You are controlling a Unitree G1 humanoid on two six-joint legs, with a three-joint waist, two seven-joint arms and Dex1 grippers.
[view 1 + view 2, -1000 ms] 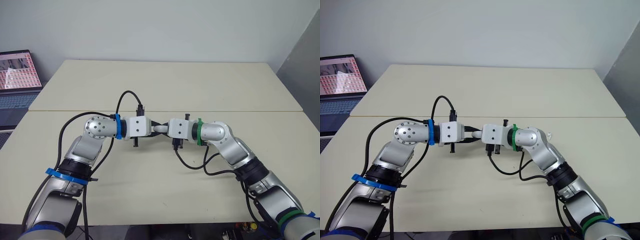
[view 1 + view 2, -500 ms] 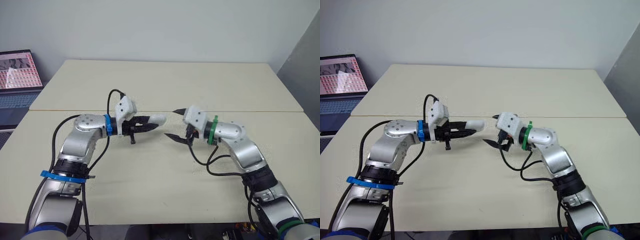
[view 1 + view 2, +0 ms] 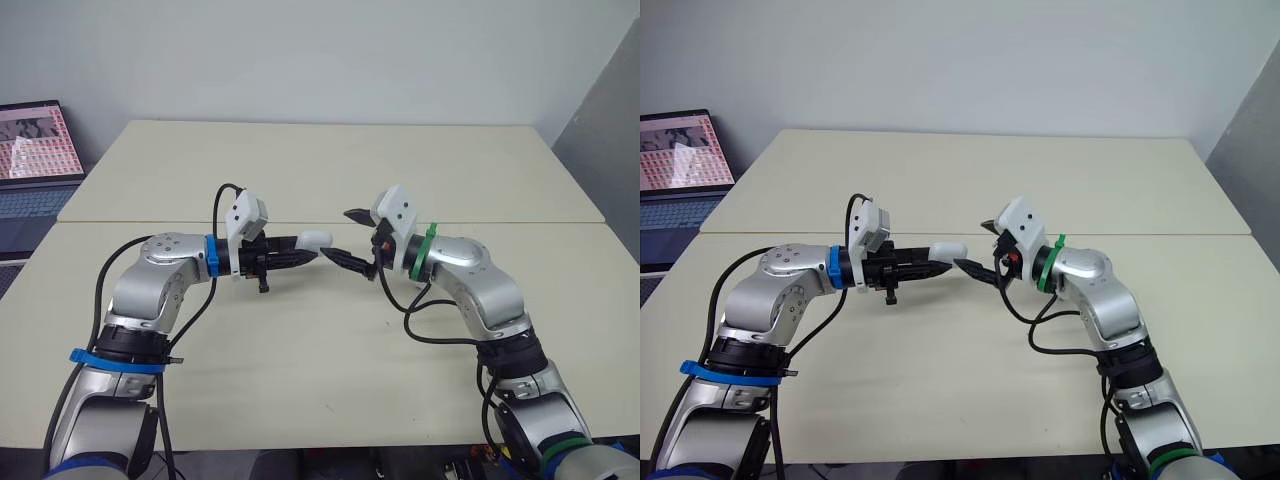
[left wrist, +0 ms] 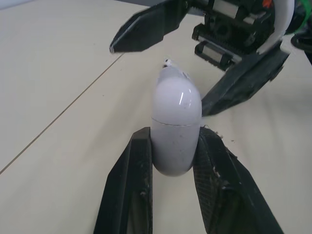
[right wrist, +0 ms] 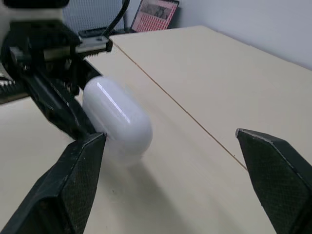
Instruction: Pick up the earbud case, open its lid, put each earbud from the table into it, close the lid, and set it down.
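Right claw opened since a second ago: left claw (image 3: 300, 252) clamping the glossy white oval earbud case (image 3: 314, 239), right claw (image 3: 336, 233) gaping wide at its 3 o'clock; lid seemingly unopened yet.

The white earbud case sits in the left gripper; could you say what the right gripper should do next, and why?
Probably ease the right gripper forward onto the free end of the glossy white pill-shaped earbud case: the left gripper clamps its other end, its seam looks shut, and the right fingers stand open just short of it.
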